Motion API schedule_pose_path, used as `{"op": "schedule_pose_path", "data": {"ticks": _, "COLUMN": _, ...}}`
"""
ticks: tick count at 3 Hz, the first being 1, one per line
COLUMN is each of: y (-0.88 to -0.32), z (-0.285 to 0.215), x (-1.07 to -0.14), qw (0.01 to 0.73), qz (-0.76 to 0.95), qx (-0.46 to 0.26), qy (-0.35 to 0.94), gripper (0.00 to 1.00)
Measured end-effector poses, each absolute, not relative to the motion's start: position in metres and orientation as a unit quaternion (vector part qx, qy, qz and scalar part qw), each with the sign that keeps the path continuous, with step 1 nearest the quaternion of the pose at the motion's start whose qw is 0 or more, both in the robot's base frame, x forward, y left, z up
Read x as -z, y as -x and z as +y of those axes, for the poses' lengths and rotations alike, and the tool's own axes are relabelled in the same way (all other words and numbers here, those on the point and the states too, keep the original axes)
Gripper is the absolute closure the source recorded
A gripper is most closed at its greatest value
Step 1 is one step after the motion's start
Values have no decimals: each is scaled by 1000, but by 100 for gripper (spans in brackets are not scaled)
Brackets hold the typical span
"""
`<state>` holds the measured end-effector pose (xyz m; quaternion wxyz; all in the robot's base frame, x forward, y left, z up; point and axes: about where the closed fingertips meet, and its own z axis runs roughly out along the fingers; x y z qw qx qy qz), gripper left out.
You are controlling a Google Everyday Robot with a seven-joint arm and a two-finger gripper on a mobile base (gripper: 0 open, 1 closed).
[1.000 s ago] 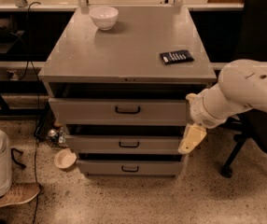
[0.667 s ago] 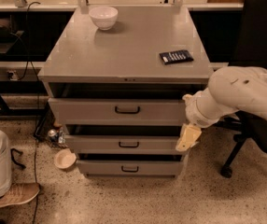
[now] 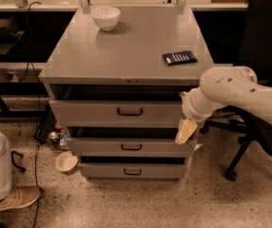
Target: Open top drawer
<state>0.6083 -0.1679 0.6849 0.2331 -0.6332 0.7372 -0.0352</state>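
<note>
The grey metal cabinet (image 3: 126, 46) has three drawers. The top drawer (image 3: 88, 113) has the tallest front and a small black bar handle (image 3: 130, 111). It stands a little way out, with a dark gap above its front. The middle drawer (image 3: 98, 147) and the bottom drawer (image 3: 102, 170) also stand slightly out. My white arm (image 3: 236, 91) reaches in from the right. My gripper (image 3: 185, 131), pale yellow, hangs at the cabinet's right front corner, just below the top drawer's right end and in front of the middle drawer's right edge. It is well right of the handle.
A white bowl (image 3: 105, 17) and a black remote-like object (image 3: 179, 57) lie on the cabinet top. A black office chair (image 3: 264, 46) stands at the right. A person's leg and shoe (image 3: 5, 189) are at the bottom left. A small bowl (image 3: 65, 161) and a can (image 3: 54, 137) lie on the floor.
My arm and gripper have moved left, a little, still at the cabinet's right front corner. The drawers look the same.
</note>
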Motion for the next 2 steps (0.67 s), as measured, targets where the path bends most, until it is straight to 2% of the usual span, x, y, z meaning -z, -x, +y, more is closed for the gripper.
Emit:
{"op": "schedule_pose_path", "data": {"ticks": 1, "y": -636, "z": -155, "x": -672, "qw": 226, "qz": 725, "qx": 29, "qy": 650, "gripper": 0}}
{"op": "schedule_pose_path", "data": {"ticks": 2, "y": -654, "z": -142, "x": -652, "qw": 213, "qz": 719, "qx": 6, "qy": 661, "gripper": 23}}
